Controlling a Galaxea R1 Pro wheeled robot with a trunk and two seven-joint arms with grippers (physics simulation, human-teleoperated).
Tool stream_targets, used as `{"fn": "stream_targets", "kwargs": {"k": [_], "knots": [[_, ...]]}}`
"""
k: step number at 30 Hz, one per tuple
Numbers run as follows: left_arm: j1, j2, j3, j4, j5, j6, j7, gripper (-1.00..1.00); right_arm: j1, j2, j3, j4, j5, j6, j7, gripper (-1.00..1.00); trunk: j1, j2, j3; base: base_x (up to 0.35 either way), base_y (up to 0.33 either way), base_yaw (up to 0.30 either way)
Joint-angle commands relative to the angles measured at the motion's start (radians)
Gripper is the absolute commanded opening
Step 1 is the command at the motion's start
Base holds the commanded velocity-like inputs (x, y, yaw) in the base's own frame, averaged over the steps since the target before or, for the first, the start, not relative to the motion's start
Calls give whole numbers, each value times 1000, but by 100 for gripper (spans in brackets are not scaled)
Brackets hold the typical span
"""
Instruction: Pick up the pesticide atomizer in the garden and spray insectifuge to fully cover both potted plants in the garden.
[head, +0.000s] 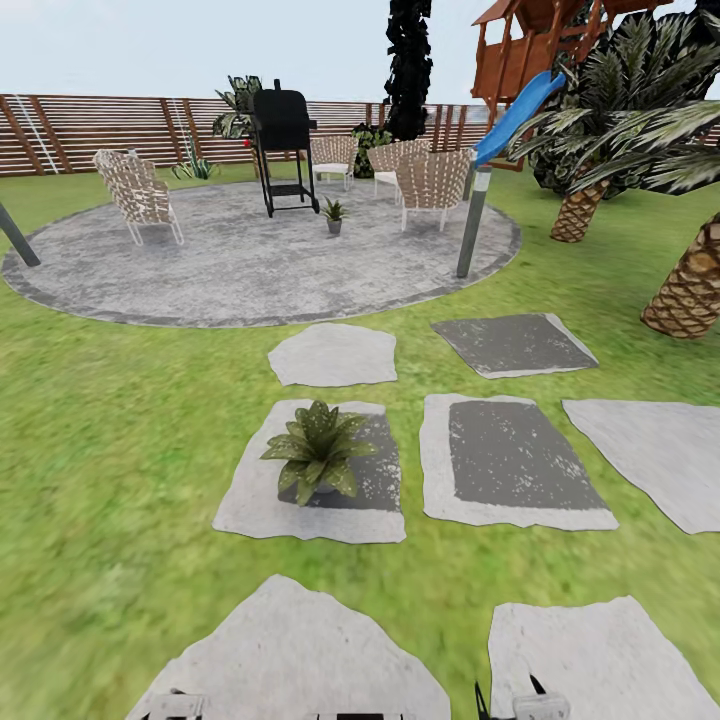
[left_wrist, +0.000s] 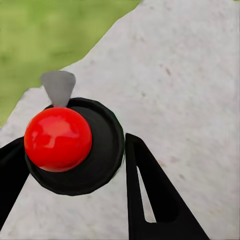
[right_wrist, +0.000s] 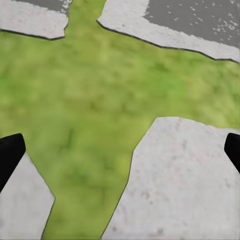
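A robot's head camera looks out over the garden lawn (head: 110, 470), where one potted plant (head: 318, 450) sits on a grey stepping slab (head: 250, 505), its broad green leaves spreading above a small grey pot. Beyond that slab lies the round paved patio (head: 240, 270), and on it a second, smaller-looking potted plant (head: 334, 214) stands just beside a black grill (head: 284, 145). Woven chairs (head: 138, 195) ring the patio, with a slatted wooden fence (head: 90, 130) behind them. Off to the side of the patio, past the blue slide (head: 515, 115) of a wooden playhouse, rise scaly-trunked palms (head: 690, 285).

Seen along the left tool (left_wrist: 75, 165), the pesticide atomizer (left_wrist: 75, 145) is gripped between the two black fingers (left_wrist: 150, 195), viewed from above: a red spot on a dark round top, a grey nozzle pointing away over pale stone. One finger presses the bottle's side; the other touches it from the opposite side.

The right tool (right_wrist: 120, 150) hangs spread wide with nothing in it, its dark fingertips (right_wrist: 10, 152) at either edge of the picture above grass and slab corners.
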Motion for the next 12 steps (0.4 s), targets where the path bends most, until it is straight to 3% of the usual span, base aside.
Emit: {"fn": "stream_targets", "kwargs": {"k": [1,12], "knots": [[-1,-2,9,1,-10,-3,-3,-100,0,0,-8,1,11,-2,-3,100,0,0,-1,0,0,0],[1,-9,9,3,-8,-3,-3,-100,1,1,-8,1,11,-2,-3,100,0,0,-1,0,0,0]]}}
